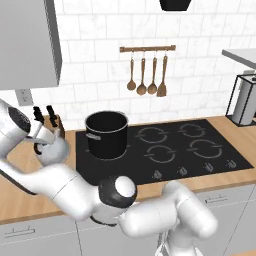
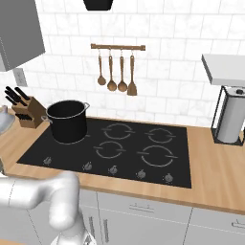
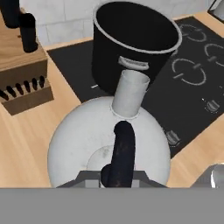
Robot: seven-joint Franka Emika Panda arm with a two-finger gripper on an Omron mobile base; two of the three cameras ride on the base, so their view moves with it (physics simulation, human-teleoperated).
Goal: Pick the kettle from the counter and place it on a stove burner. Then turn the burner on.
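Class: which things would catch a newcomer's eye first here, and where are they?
A large black cooking pot stands on the rear left of the flat black glass stove. Left of it, over the light wood counter, the robot's hand is shut on a squat silver-grey kettle, by its black handle.

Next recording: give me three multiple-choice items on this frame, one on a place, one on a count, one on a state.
1. Where does the black pot stand?
A. on the stove's back left burner
B. on the wood counter
C. in a sink

2. How many utensils hang from the wall rail?
A. two
B. four
C. six

3. What state is the tool in?
A. open above the pot
B. shut on the kettle handle
C. open over a knob

Key: 1 A, the pot sits on the black glass at its rear left. 2 B, four wooden utensils hang there. 3 B, the hand view shows the black handle at the tool.
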